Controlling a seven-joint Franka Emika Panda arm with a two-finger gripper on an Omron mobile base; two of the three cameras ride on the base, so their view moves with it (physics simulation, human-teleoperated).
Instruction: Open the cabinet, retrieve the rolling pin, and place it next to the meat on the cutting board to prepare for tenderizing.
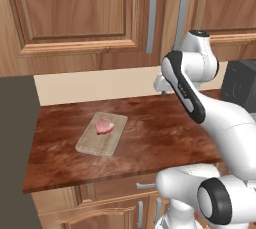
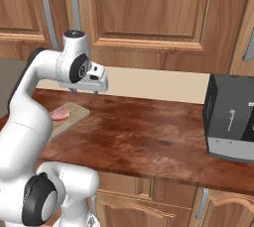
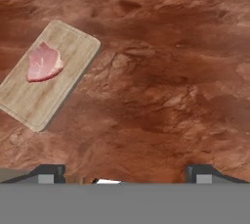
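Two grey bar handles hang side by side on the closed cabinet doors, and you must go up to them from where the tool hovers over the worktop. Left of the cabinet handles and below, the cutting board lies on the worktop with the meat on it. Your rolling pin is presumably behind those doors. Right of the board, the arm is folded, wrist pointing down, tool fingers wide apart and empty.
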